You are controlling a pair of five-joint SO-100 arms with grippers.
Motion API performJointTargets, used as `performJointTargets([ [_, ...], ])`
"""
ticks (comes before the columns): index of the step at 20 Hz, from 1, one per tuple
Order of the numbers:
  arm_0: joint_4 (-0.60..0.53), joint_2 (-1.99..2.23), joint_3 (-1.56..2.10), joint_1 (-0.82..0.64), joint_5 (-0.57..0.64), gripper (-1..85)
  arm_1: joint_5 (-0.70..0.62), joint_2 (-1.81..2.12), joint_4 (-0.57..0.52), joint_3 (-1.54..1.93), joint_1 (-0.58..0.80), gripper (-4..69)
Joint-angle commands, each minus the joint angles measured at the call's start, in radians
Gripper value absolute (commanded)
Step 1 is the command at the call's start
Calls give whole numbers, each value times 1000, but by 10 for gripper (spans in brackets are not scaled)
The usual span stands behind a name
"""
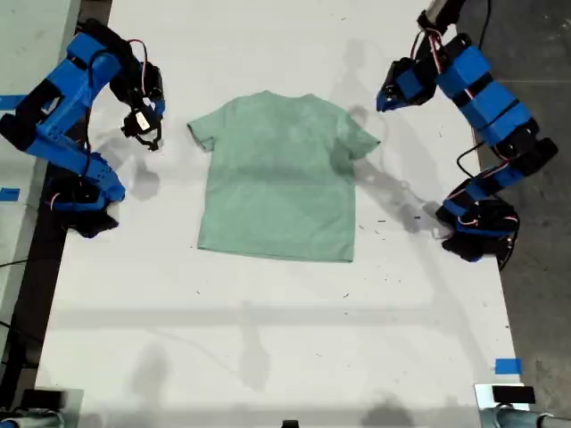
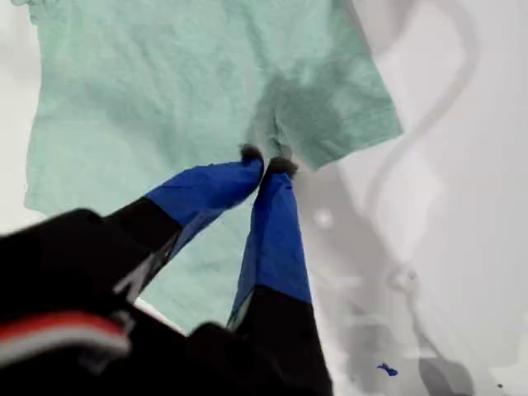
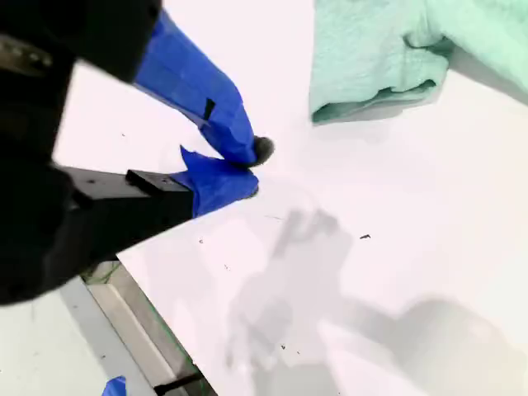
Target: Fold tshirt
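Where my first wrist view looks down its own fingers, here is how things stand:

My first gripper (image 2: 266, 160): jaws nearly together, the dark tips almost meeting with only a thin slit between them, nothing caught in them. It hangs over the tshirt (image 2: 190, 99), near the sleeve (image 2: 342, 124) that lies on the exterior view's right. In the exterior view this gripper (image 1: 382, 101) sits just off that sleeve's edge, on the arm at the exterior view's right.

My second gripper (image 3: 256, 169): jaws close together at the tips, nothing held. It is above bare table, with a sleeve (image 3: 371, 78) of the shirt a little way off and not touching. In the exterior view it (image 1: 153, 134) hangs near the sleeve on the exterior view's left, clear of the cloth.

Tshirt (image 1: 278, 174): spread flat in the middle of the table, collar toward the far edge, hem toward the near edge, both sleeves out to the sides. No fold made yet; light wrinkles only.

Table (image 1: 268, 339): white, with the arms' shadows falling across it.

Blue tape (image 1: 507, 366): a small piece near the table's near corner on the exterior view's right.
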Motion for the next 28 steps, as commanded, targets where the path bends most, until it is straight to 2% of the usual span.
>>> performJointTargets([
  [1,5,-2,-58,-12,8,0,-49,-12,-2,-55,32,240],
  [8,-11,-8,-58,-3,8,0,-83,-25,-167,175,58,258],
  [16,-32,-31,-58,23,8,0,-169,-107,-446,440,109,262],
  [23,-34,-37,-57,23,8,0,-215,-310,-578,446,118,261],
  [24,-34,-37,-55,23,8,0,-224,-342,-588,434,118,218],
  [26,-34,-38,-52,23,8,0,-232,-405,-572,390,124,12],
  [28,-34,-40,-52,25,8,0,-250,-416,-561,373,124,-12],
])
